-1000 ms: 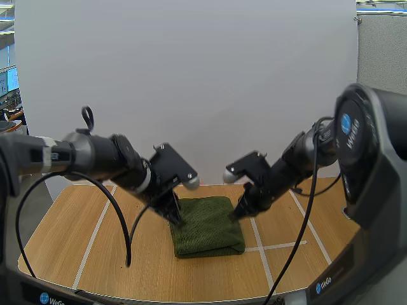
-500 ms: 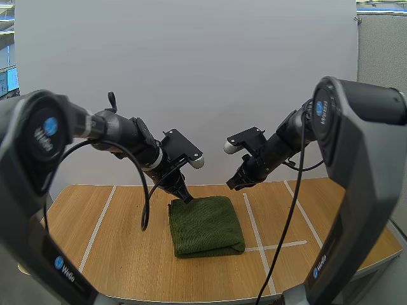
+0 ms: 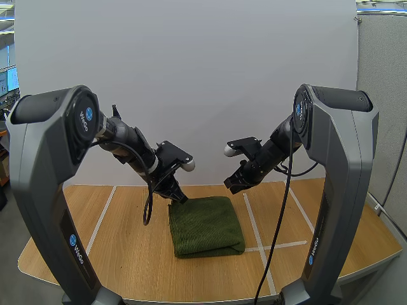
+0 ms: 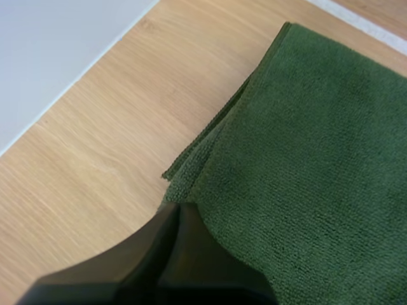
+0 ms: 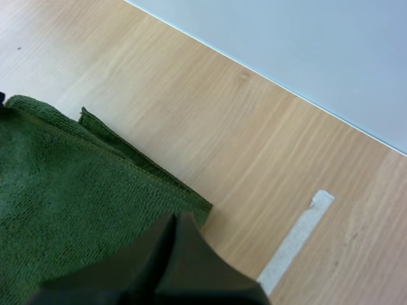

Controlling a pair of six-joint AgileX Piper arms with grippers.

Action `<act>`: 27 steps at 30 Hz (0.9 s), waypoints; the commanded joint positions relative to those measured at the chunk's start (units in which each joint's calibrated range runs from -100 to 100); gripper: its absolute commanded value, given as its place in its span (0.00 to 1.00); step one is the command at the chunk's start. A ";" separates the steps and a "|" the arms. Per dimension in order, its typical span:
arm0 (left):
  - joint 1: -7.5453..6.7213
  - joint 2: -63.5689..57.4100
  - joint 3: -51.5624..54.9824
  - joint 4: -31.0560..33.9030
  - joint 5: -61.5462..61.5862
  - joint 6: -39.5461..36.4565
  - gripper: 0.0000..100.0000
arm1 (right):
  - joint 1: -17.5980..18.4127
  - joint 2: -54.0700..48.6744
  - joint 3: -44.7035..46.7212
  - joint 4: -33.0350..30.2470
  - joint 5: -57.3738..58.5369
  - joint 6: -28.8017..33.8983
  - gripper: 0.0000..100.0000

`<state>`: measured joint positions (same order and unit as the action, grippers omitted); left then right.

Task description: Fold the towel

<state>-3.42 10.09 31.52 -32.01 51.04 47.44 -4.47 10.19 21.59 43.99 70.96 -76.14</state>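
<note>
A dark green towel (image 3: 206, 226) lies folded in a thick rectangle on the wooden table (image 3: 95, 254). My left gripper (image 3: 180, 197) hangs just above the towel's far left corner, its fingers (image 4: 175, 254) together as one dark wedge with nothing between them. Beside that wedge the layered edges of the towel (image 4: 305, 146) show. My right gripper (image 3: 229, 184) hovers above the far right corner, shut and holding nothing. Below its tips lies the corner of the towel (image 5: 70, 190).
White tape lines (image 3: 257, 238) run across the table and one tape strip (image 5: 294, 235) lies beside the towel's corner. A white wall panel (image 3: 191, 76) stands right behind the table's far edge.
Both arms have drawn back toward the towel's far corners. The folded towel lies as before.
</note>
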 commanded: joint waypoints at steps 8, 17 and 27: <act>0.06 1.25 -0.46 -1.13 -3.27 0.37 0.00 | 1.38 4.29 -0.31 0.60 -2.70 0.12 0.00; 0.06 8.34 -0.46 -1.13 -3.84 0.75 0.00 | 1.38 8.99 -0.31 -0.26 -3.94 0.12 0.00; 0.06 0.79 -0.46 -2.29 2.07 0.06 0.00 | 1.28 2.36 0.00 -2.86 -0.82 3.88 0.00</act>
<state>-3.42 14.97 31.47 -33.25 49.12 48.02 -3.04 16.46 21.45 42.88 67.24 -73.55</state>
